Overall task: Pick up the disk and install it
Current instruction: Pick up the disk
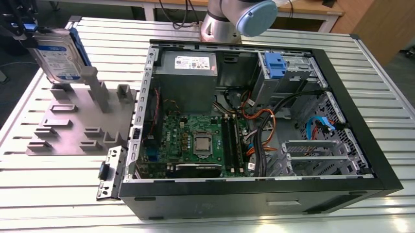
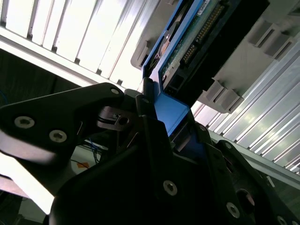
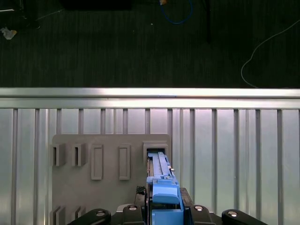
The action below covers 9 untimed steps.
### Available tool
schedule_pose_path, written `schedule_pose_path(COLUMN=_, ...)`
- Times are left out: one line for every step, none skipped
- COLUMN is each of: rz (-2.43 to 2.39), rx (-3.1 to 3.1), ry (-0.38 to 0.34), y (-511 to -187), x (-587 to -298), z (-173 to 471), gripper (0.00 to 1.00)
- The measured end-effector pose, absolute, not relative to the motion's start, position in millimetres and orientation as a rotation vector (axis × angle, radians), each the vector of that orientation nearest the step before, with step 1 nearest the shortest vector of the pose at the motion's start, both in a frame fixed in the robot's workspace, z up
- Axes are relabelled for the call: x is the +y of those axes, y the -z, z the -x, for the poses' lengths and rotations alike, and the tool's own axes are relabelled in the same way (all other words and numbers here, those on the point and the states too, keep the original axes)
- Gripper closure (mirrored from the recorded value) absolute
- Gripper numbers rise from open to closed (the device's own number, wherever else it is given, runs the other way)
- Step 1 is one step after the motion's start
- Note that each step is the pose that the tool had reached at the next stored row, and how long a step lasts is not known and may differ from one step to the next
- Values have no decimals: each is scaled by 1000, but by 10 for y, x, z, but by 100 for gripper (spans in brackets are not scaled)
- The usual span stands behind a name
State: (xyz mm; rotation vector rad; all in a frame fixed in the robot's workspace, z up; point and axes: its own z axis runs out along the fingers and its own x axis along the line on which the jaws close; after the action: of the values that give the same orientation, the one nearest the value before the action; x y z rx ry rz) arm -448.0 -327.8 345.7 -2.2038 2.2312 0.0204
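The pincer holds the disk upright over the grey rack — beside the open computer case.

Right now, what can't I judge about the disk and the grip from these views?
- Exterior view: the picture's edge cuts off the gripper above the disk.
- First wrist view: the disk is seen edge-on, so whether it sits in the grey rack's slot or above it is unclear.
- Second wrist view: the gripper's own body hides most of the disk.
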Motion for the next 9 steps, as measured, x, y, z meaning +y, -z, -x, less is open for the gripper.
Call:
schedule_pose_path(rz=2204, rx=2231, ry=-20, y=-3464, x=-3278, z=4480, gripper=63)
schedule_pose_path(rz=2204, rx=2231, ry=-20, y=-3471, x=-3278, z=4480, gripper=63)
schedule_pose_path(rz=2204, rx=2231, ry=-20, y=-3476, x=-3278, z=4480, gripper=63)
schedule_pose_path(rz=2203, rx=2231, ry=-20, y=-3478, x=-3278, z=4480, gripper=63)
schedule_pose_path(rz=2203, rx=2231, ry=-20, y=-3479, x=-3278, z=4480, gripper=63)
schedule_pose_path(rz=2204, rx=2231, ry=-20, y=-3482, x=-3278, z=4480, gripper=63)
schedule_pose_path(rz=2204, rx=2231, ry=-20, y=-3485, x=-3278, z=4480, gripper=63)
schedule_pose_path(rz=2204, rx=2231, ry=-20, y=-3487, x=-3278, z=4480, gripper=63)
schedule_pose_path(rz=2204, rx=2231, ry=-20, y=-3489, x=-3278, z=4480, gripper=63)
